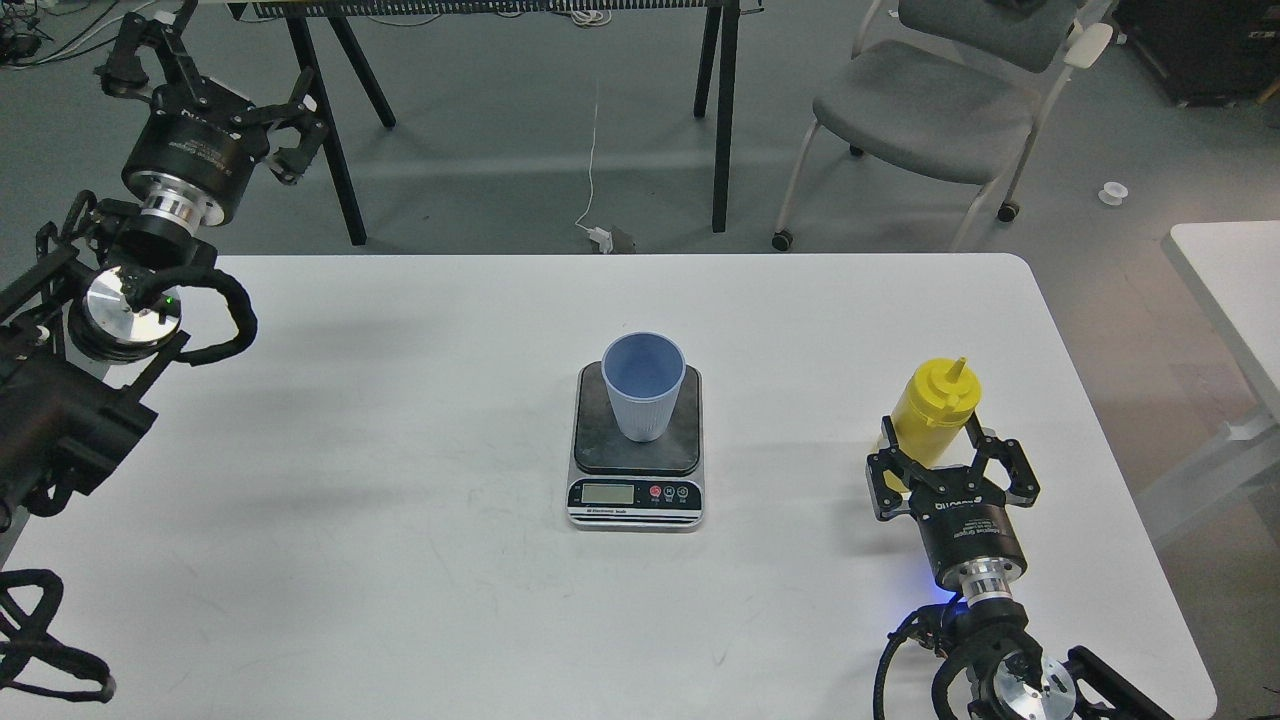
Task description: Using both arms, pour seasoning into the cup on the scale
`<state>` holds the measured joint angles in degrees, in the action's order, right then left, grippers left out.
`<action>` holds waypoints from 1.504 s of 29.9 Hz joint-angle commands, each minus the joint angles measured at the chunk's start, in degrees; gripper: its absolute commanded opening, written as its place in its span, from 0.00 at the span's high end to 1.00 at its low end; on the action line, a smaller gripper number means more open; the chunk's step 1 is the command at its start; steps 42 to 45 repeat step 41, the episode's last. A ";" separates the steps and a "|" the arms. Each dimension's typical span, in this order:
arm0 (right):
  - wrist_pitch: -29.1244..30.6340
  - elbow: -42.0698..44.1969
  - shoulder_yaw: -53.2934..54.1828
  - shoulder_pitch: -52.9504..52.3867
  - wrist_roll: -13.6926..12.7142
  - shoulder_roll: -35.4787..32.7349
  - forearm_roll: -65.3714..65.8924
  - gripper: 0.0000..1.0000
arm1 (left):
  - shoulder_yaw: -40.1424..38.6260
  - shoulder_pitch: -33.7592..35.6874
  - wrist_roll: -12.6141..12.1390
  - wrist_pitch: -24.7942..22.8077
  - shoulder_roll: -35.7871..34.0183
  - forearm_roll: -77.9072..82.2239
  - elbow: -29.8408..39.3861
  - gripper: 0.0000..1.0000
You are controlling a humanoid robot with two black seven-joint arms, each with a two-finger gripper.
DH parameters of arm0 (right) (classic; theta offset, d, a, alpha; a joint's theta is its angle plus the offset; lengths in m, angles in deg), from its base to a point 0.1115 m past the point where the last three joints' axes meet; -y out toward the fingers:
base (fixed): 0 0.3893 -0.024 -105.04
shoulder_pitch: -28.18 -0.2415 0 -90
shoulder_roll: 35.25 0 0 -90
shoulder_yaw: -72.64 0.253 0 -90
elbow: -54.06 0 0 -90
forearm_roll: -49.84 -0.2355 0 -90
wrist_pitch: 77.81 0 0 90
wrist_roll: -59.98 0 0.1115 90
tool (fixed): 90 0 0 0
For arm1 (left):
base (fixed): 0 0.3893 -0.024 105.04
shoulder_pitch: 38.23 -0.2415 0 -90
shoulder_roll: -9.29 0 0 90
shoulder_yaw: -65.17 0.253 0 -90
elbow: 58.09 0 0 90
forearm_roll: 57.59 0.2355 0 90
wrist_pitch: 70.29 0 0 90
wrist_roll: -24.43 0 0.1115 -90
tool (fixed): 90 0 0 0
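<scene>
The light-blue ribbed cup (643, 386) stands upright on the dark platform of the scale (636, 475) at the middle of the white table. The yellow seasoning bottle (935, 407) is at the right side of the table, standing upright. My right gripper (950, 462) is open around the bottle's lower part, and its fingers hide the bottle's base. My left gripper (213, 88) is open and empty, raised beyond the table's far left corner, well away from the cup.
The white table (400, 560) has its right edge close to my right arm. A grey chair (925, 105) and black table legs (722, 110) stand on the floor behind. Another white table (1235, 290) is at the far right.
</scene>
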<state>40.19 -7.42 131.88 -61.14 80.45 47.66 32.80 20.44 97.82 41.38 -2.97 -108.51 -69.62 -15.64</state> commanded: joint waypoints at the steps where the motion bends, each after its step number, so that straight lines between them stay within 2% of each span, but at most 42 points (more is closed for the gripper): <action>1: -0.01 -1.97 -0.52 2.30 0.01 -1.69 0.08 0.02 | 0.00 0.00 0.02 -0.09 -0.23 -0.09 0.00 0.00; 6: -0.01 -4.78 -0.70 7.57 0.10 -4.32 0.43 0.02 | -0.09 -0.09 -0.16 -0.18 -0.23 -0.09 0.00 0.00; 12: -0.01 -6.19 0.18 8.46 0.18 -19.60 0.61 0.02 | -0.53 -0.35 -0.42 -1.23 0.29 -0.53 -0.97 0.00; 17: -0.01 -2.69 2.73 -0.21 -0.08 -30.51 0.70 0.01 | -1.23 -2.90 0.02 -2.20 1.26 -0.89 -1.41 0.00; 19: -0.01 0.21 2.46 -6.45 -0.17 -32.45 0.87 0.01 | -1.85 -3.34 0.02 -2.46 1.88 -0.97 -1.41 0.00; 25: -0.01 16.98 0.98 -26.75 -0.34 -32.20 4.55 0.01 | -5.80 -7.11 -0.07 -4.92 2.05 -0.97 -1.32 0.00; 30: -0.01 30.44 -5.88 -39.33 -0.78 -27.72 6.76 0.01 | -6.07 -9.05 0.02 -5.32 1.44 -0.89 -1.23 0.00; 36: -0.01 32.39 -6.41 -40.67 -0.52 -21.48 6.32 0.01 | -6.16 -9.76 0.19 -5.32 1.44 -0.71 -1.32 0.00; 45: -0.01 32.30 -6.24 -40.50 -0.43 -20.86 6.32 0.01 | -5.98 -9.05 0.11 -5.10 1.44 -0.54 -1.23 0.00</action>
